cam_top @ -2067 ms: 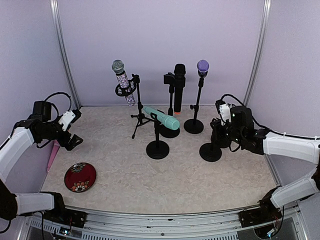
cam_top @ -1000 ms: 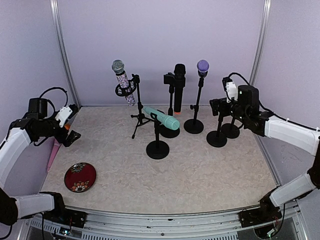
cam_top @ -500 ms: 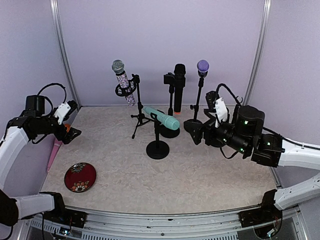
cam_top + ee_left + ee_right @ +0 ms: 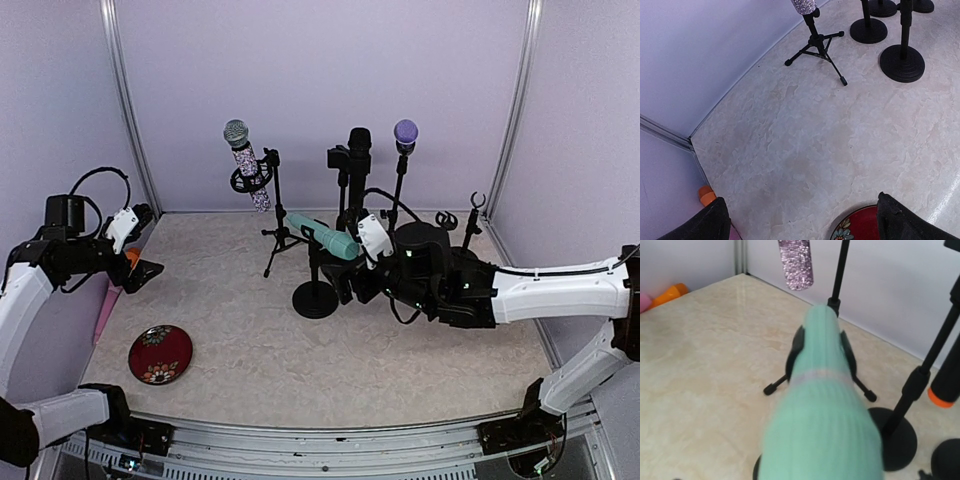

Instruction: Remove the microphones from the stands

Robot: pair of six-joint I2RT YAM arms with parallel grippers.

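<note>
- The mint-green microphone (image 4: 322, 236) lies tilted in the clip of its round-base stand (image 4: 315, 299), near the middle of the counter (image 4: 400, 362). Its head points down to the right.
- The right arm reaches across from the right side. The right end effector (image 4: 342, 282) is held well above the counter, just beside the microphone's lower end and the stand's post.
- In the right wrist view the mint-green microphone fills the foreground, blurred and very close to the lens, and its black clip (image 4: 799, 346) grips the body further up.
- None of the right fingers show in that view. From above they appear spread, with nothing clamped, though the dark parts overlap and it is hard to be sure.
- The left end effector (image 4: 805, 221) is released. Its two dark fingertips (image 4: 710, 225) stand wide apart over bare counter at the far left, with nothing between them.
- A red plate (image 4: 160, 353) with a floral pattern lies on the counter near the left arm, close to the front edge.
- Behind the mint one, a glitter microphone (image 4: 245, 160) hangs tilted on a tripod stand (image 4: 279, 215).
- A black microphone (image 4: 358, 150) and a purple-headed microphone (image 4: 405, 133) stand upright on their own stands further right.
</note>
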